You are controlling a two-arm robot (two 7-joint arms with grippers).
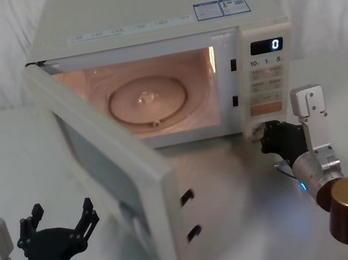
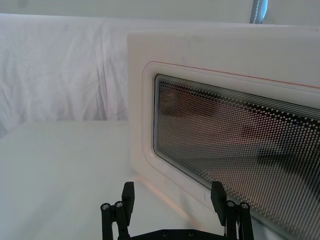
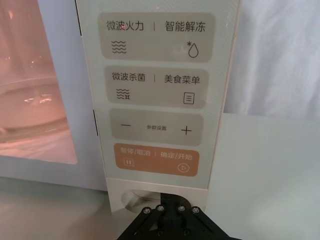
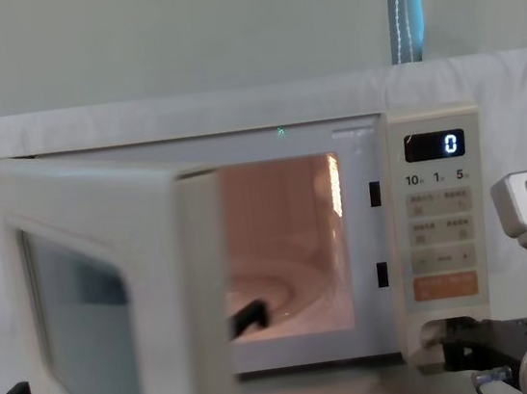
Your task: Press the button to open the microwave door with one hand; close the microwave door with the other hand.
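The microwave door (image 1: 110, 171) stands swung wide open to the left, and the lit cavity with its glass turntable (image 1: 148, 101) shows. At the foot of the control panel sits the cream button (image 3: 131, 196), partly covered by my right gripper (image 3: 167, 204). That gripper is shut, its tips right at the button (image 1: 257, 131); from the chest it comes in low on the right (image 4: 448, 346). My left gripper (image 1: 57, 214) is open, low on the left, just outside the open door. Its wrist view faces the door's dark window (image 2: 235, 145) between the spread fingers (image 2: 217, 197).
The microwave (image 1: 154, 19) stands on a white-draped table (image 1: 4, 160), with white cloth behind it. The display (image 1: 267, 45) reads 0. An orange key (image 3: 156, 159) sits just above the button. The open door's edge with two latch hooks (image 1: 189, 215) reaches towards the front of the table.
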